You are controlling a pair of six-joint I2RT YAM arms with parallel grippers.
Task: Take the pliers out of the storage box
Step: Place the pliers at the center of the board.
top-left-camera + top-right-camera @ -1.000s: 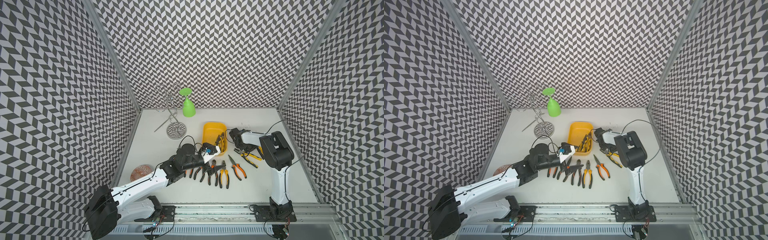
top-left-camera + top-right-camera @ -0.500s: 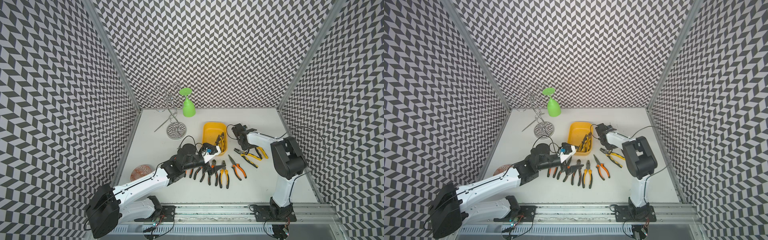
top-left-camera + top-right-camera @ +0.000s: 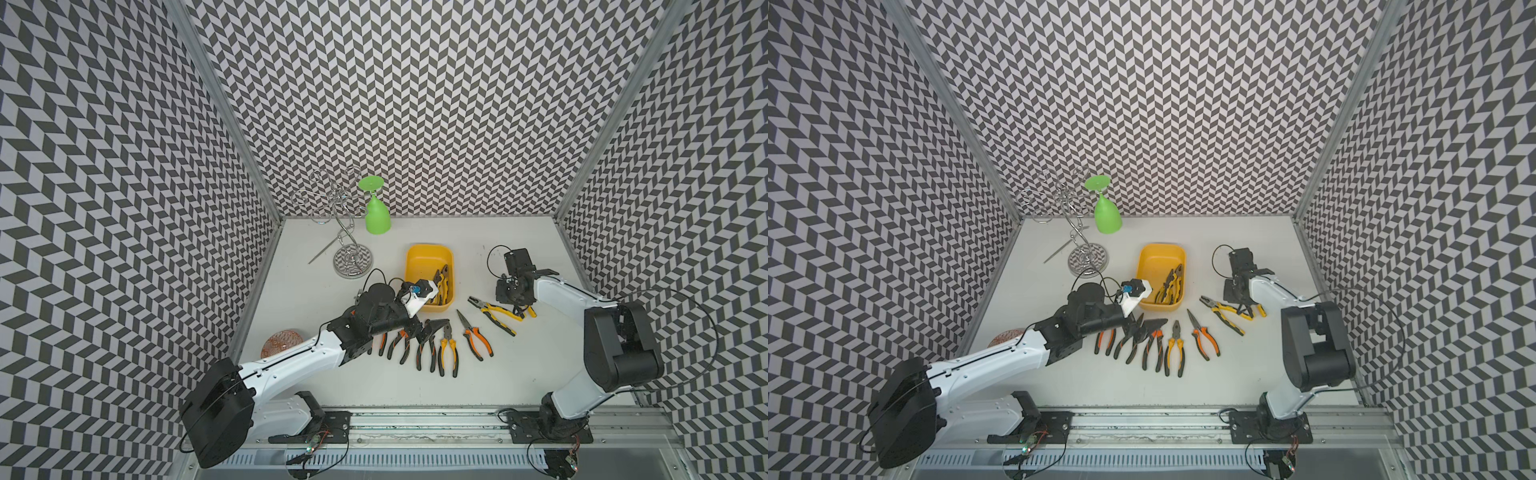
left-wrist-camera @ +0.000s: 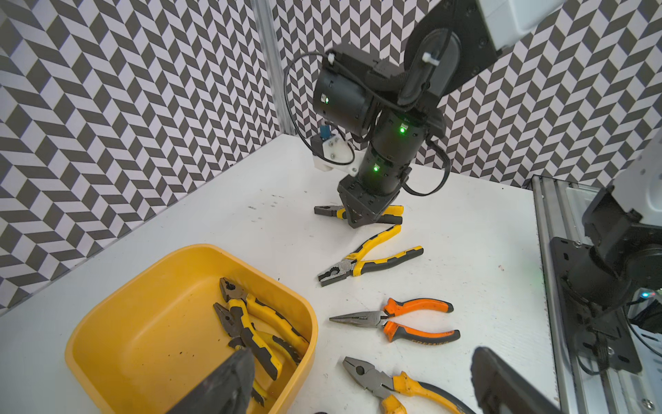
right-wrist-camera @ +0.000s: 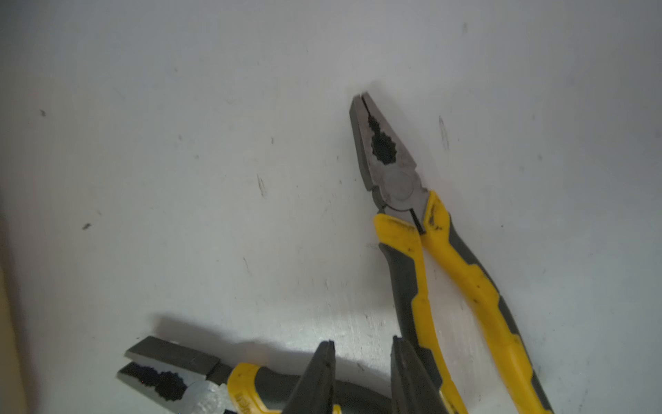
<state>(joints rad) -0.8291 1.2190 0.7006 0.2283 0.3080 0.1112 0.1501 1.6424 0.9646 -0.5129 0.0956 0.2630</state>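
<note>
Swing wide-open, empty left claw (image 4: 361, 358) over pliers (image 4: 250, 322) lying in storage box (image 4: 150, 333); pinch near pivot, lift clear. Cannot confirm any grip by narrow-set right claw (image 4: 358, 222) on yellow-handled pair (image 4: 327, 210) on bench (image 4: 465, 222).

Storage box (image 4: 143, 340): smooth yellow plastic with a soft sheen. Pliers (image 5: 397, 190): dull grey metal heads, scuffed rubbery handles. The white surface (image 5: 179, 143) looks matt, scratched and speckled.

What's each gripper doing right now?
Left gripper: open, holding nothing.
Right gripper: nearly closed, down at yellow-handled pliers; whether it grips them cannot be told.
</note>
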